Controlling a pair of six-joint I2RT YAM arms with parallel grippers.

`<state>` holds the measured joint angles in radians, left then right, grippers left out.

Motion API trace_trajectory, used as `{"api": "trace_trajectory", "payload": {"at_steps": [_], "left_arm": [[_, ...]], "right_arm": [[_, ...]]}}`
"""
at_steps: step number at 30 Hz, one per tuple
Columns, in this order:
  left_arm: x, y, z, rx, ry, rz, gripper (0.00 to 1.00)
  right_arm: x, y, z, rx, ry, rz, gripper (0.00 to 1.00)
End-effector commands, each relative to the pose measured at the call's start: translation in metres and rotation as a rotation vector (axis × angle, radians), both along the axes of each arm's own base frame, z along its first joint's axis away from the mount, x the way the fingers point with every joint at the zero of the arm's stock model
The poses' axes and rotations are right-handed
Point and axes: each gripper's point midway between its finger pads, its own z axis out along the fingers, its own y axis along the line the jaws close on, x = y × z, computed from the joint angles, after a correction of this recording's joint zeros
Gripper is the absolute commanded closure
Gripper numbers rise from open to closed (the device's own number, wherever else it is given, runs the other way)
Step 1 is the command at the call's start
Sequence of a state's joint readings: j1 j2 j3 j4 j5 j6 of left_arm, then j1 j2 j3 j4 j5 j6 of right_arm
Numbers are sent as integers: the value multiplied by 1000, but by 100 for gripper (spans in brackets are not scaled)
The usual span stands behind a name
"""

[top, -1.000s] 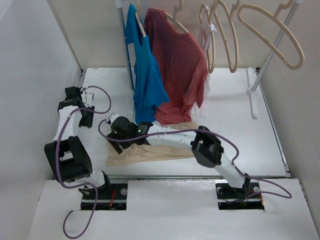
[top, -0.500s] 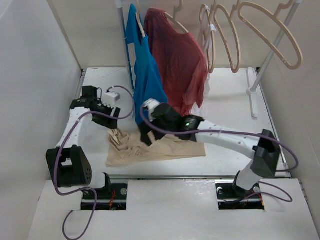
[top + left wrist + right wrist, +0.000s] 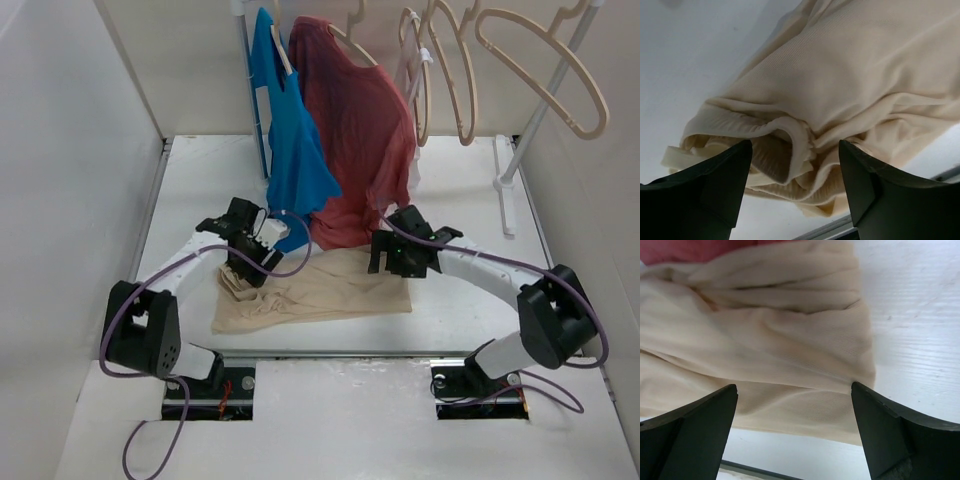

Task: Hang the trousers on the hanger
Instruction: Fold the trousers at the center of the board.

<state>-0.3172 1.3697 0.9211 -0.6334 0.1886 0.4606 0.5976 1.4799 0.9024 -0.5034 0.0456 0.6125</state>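
The beige-cream trousers point(image 3: 325, 288) lie crumpled flat on the white table, below the hanging shirts. My left gripper point(image 3: 250, 264) hovers over their bunched left end; in the left wrist view its open jaws point(image 3: 795, 172) straddle the thick folds point(image 3: 840, 85) without pinching them. My right gripper point(image 3: 393, 264) is at the trousers' right end, and in the right wrist view it stands wide open point(image 3: 795, 412) just above the smooth cloth point(image 3: 770, 350). A wide pale tan hanger point(image 3: 597, 112) hangs empty on the rack at the top right.
A blue T-shirt point(image 3: 295, 150) and a red T-shirt point(image 3: 355, 130) hang down to the table just behind the trousers. A small white garment point(image 3: 412, 90) and more tan hangers point(image 3: 462, 90) hang beside them. The white rack pole point(image 3: 535, 120) slants at the right.
The right arm swept from the trousers' left side across to their right end and opened wide. The left arm came in from the far left to the bunched left end, opening. The trousers stayed much as they were.
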Motion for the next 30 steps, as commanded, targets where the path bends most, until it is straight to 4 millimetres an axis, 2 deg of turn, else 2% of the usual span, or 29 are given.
{"api": "trace_trajectory", "payload": {"at_steps": [1, 4, 6, 7, 10, 11, 13, 15, 16, 17, 20, 21, 23, 24, 25, 28, 30], "left_arm": [[15, 20, -18, 118, -43, 86, 34], [17, 24, -22, 142, -37, 114, 51], [18, 20, -12, 109, -67, 109, 60], [16, 17, -11, 94, -62, 103, 70], [6, 10, -11, 57, -27, 58, 90], [2, 12, -9, 64, -19, 46, 97], [-3, 15, -6, 73, -17, 24, 100], [-15, 18, -3, 80, 4, -3, 100], [-17, 20, 7, 81, -31, -36, 100], [-29, 25, 7, 96, -8, -57, 100], [-46, 36, 22, 124, -40, -131, 100], [-59, 42, 20, 147, -11, -181, 100], [-68, 53, 23, 190, -23, -211, 100], [-73, 57, 20, 210, -16, -221, 100], [-83, 64, 14, 236, 15, -251, 100], [-86, 71, 16, 254, -5, -274, 100], [-89, 72, 15, 257, -8, -329, 100]], "right_arm": [[21, -7, 20, 41, -62, -94, 0], [32, -31, 21, 7, -77, -160, 0], [41, -44, 22, 9, -84, -189, 0], [43, -48, 22, 5, -85, -193, 0], [57, -47, 15, 22, -90, -162, 0], [61, -43, 5, 23, -69, -156, 0], [71, -36, -3, 64, -60, -141, 0], [81, -28, -13, 86, -45, -147, 4], [81, -23, -16, 109, -32, -147, 6], [85, -18, -15, 128, -37, -138, 13], [91, -14, -16, 144, -32, -140, 32], [93, -17, -16, 149, -30, -160, 51], [98, -29, -19, 156, -34, -205, 74], [94, -37, -25, 147, -17, -222, 97], [97, -40, -21, 167, -29, -243, 100], [101, -59, -16, 216, -34, -309, 100], [103, -70, -3, 273, -63, -379, 100]]}}
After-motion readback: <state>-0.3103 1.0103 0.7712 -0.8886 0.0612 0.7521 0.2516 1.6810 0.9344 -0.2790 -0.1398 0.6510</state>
